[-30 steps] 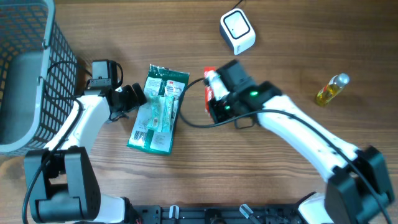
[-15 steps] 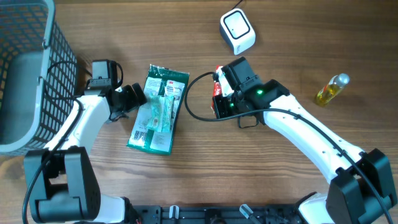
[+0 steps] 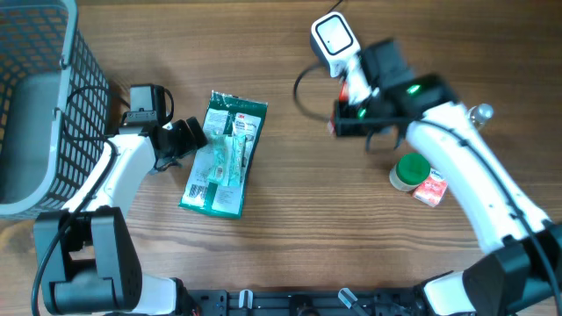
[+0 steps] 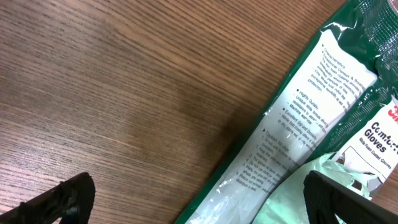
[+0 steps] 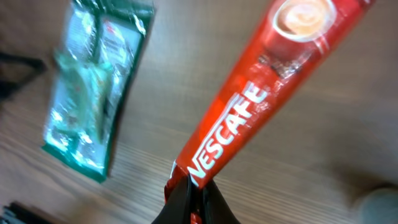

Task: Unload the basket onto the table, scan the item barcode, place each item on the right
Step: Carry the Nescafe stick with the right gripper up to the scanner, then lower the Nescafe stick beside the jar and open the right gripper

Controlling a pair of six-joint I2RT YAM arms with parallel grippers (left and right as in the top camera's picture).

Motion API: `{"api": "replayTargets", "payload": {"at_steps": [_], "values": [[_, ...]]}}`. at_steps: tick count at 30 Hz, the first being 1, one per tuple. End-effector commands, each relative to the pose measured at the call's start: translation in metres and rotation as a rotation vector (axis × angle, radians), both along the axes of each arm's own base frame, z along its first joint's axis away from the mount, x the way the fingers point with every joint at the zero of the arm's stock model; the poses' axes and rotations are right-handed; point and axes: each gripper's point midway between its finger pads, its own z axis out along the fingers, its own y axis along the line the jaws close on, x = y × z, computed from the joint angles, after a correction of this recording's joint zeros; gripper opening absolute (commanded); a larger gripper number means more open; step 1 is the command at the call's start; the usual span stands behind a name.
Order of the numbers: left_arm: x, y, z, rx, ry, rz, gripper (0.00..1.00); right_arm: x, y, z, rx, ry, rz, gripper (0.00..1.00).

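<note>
The Nescafé sachet is hanging pinched by its lower end in the narrow-set right claw. It is sticking out ahead of that claw toward the white scanner, probably so its print is facing the reader. The left claw is standing wide and holding nothing, with the gloves pack just ahead of it. The right wrist view is showing the lettering, while only the overhead is showing the scanner. Neither is showing a barcode on the sachet.

Basket on counter, 10 o'clock. Glove packet at 9 o'clock of centre; left tool just beside it, its 9 o'clock side. Scanner at 1 o'clock; sachet, in right tool, at scanner's 5 o'clock. Jar at 3 o'clock, small packet just beside it.
</note>
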Motion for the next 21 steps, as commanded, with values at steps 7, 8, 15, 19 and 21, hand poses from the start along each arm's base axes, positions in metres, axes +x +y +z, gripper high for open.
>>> {"api": "replayTargets", "payload": {"at_steps": [7, 8, 15, 19, 21], "values": [[-0.002, 0.004, -0.003, 0.0, 0.007, 0.017, 1.0, 0.057, -0.001, 0.033, -0.048, -0.231, 0.065, 0.04], [-0.002, 0.004, -0.003, 0.0, 0.007, 0.017, 1.0, 0.066, -0.001, 0.027, -0.067, -0.246, 0.067, 0.04], [-0.002, 0.004, -0.003, 0.0, 0.007, 0.017, 1.0, 0.122, 0.003, -0.038, -0.185, -0.301, 0.135, 0.04], [-0.002, 0.004, -0.003, 0.0, 0.007, 0.017, 1.0, 0.142, 0.009, -0.071, -0.2, -0.319, 0.165, 0.04], [-0.002, 0.004, -0.003, 0.0, 0.007, 0.017, 1.0, 0.149, 0.007, -0.083, -0.203, -0.317, 0.163, 0.04]]}}
